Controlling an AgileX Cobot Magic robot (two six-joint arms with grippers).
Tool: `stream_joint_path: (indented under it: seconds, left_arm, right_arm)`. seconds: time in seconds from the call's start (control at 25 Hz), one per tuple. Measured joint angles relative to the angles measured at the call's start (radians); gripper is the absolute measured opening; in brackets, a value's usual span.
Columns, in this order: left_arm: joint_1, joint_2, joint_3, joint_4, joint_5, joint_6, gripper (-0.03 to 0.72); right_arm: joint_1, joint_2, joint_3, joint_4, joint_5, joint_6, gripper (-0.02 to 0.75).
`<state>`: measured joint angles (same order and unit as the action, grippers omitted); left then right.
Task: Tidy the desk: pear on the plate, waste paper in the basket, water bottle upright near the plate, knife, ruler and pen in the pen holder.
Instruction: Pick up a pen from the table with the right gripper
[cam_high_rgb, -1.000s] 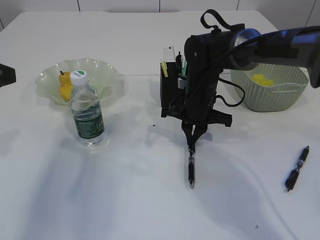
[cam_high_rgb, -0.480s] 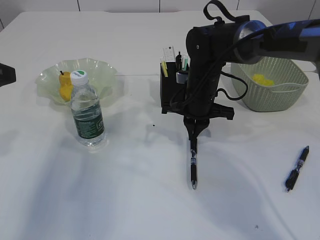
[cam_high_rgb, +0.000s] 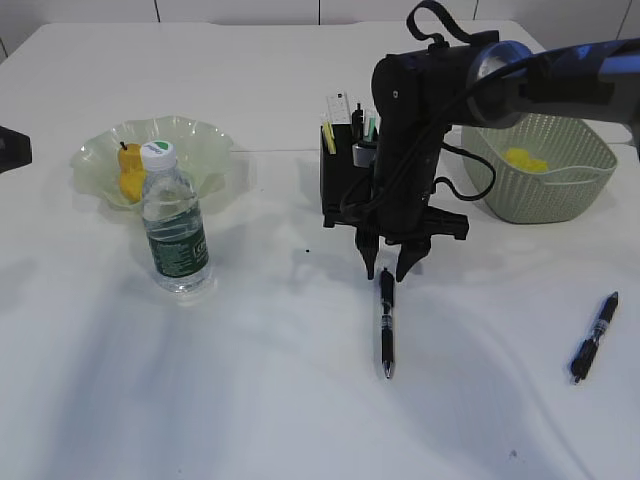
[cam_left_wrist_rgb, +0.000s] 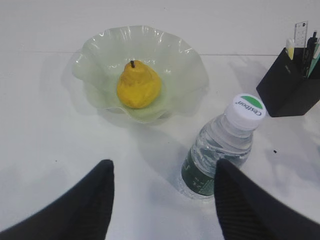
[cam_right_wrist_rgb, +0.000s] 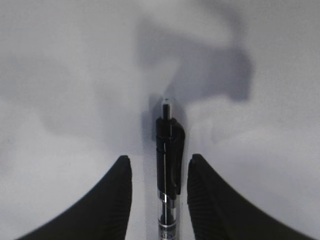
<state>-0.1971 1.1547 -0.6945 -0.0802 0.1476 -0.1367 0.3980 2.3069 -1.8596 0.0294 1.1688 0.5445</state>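
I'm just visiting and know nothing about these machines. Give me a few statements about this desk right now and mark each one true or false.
1. The pear sits on the plate. True.
2. The water bottle lies on its side. False: it stands upright in front of the plate.
3. The right tool has its jaws apart, with a pen lying between them. True.
4. Only one pen is on the table. False: a second pen lies further right.
5. The basket is empty. False: something yellow lies inside.
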Motion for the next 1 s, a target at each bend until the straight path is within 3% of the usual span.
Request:
stream_joint_path:
  seconds: [1.0]
  left_arm:
    - [0.0,0.0,0.0,0.0,-0.013,0.0,0.447]
  right_arm:
    - [0.0,0.036,0.0,-0.011,0.008,0.015,0.259]
